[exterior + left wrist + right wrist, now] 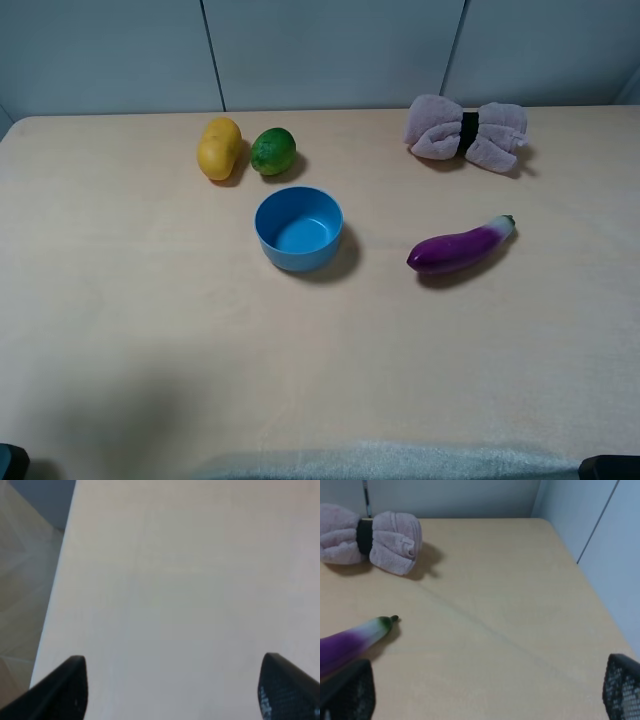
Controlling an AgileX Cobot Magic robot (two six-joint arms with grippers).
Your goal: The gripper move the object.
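Left gripper (pixel 172 690): we see jaws well apart, nothing between, bare table (pixel 190 580) below. Right gripper (pixel 490 695): same, empty, eggplant (pixel 350 640) near one finger. Object (pixel 219 148) sits far-left, beside lime (pixel 273 151). We judge it smooth, firm, light, prone to roll; grip across short axis. Only high cam shows it; wrist cams don't.

Left claw (pixel 172 690) spread wide, dark fingertips (pixel 67 690) apart, nothing between. Right claw (pixel 490 692) likewise parted, empty. Both arms raised well above table at near edge.
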